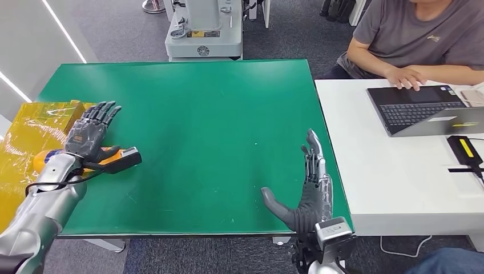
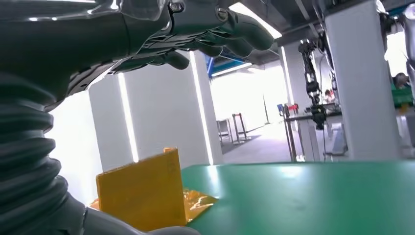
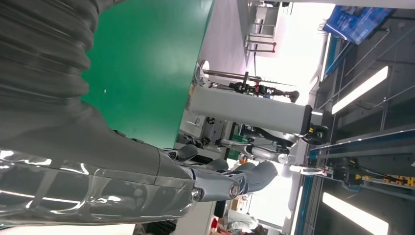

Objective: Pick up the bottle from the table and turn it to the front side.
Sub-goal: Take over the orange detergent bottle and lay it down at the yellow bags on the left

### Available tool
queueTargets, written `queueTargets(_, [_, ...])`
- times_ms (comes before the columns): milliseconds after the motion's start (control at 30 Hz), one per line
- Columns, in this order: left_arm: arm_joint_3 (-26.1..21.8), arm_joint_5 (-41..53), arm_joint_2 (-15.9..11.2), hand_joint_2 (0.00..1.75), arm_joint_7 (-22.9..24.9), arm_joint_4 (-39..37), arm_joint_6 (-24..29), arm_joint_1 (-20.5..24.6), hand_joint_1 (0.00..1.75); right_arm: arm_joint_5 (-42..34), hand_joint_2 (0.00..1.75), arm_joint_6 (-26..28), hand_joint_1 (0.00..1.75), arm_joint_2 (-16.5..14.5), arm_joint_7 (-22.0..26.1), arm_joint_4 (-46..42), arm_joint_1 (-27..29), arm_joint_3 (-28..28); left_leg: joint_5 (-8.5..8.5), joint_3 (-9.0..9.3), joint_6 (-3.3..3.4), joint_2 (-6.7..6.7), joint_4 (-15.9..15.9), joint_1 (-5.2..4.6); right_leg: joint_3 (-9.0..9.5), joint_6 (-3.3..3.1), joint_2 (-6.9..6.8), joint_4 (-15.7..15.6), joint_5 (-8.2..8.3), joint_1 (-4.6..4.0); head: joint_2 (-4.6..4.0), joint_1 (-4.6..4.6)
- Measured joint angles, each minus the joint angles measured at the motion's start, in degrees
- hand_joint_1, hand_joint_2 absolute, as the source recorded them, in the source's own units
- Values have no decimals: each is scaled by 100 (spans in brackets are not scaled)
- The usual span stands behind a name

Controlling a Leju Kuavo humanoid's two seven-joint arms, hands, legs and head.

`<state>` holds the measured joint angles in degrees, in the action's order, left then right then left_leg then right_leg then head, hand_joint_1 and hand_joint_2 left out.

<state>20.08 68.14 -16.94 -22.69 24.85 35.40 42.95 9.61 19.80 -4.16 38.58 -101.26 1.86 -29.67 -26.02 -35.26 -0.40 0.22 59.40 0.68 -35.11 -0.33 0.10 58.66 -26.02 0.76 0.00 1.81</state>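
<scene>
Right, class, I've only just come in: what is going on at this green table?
A humanoid robot stands at the green table with both hands open and holding nothing. Its left hand hovers by the table's left edge, next to yellow packaging. Its right hand stands edge-on near the front right corner. I can see a bottle on the table. At the white desk alongside, a person works on a laptop.
</scene>
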Motion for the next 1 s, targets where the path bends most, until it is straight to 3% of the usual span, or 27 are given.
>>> queueTargets(333, [-385, -54, 0, 175, -76, 304, 35, -170, 0, 0, 175, 0, 0, -1, -7, 0, 1, 3, 0, 0, 0, 0, 0, 0, 0, 0, 0, 0, 0, 0, 0, 1])
queueTargets(600, [-853, -537, 11, 175, -645, 1270, 93, -703, 0, 16, 175, -48, 0, -1, -44, -4, 3, 20, -1, 0, 0, 2, 0, 0, -1, -1, 2, -1, -1, 0, 0, 0])
queueTargets(800, [-1302, -2453, 403, 175, -1568, 2760, -501, -1300, 0, -18, 175, 60, 0, -1, -87, -1, -11, 26, -1, -1, 0, -6, 1, -1, 1, 0, -8, -5, -4, 1, 0, -1])
queueTargets(1000, [-1325, -5052, 1116, 175, -1577, 4039, -1536, -1575, 0, -161, 175, 12, 0, -1, -103, 82, -67, 4, -2, 1, 2, -9, 3, -4, 9, 1, -13, -8, 0, 3, 0, 1])
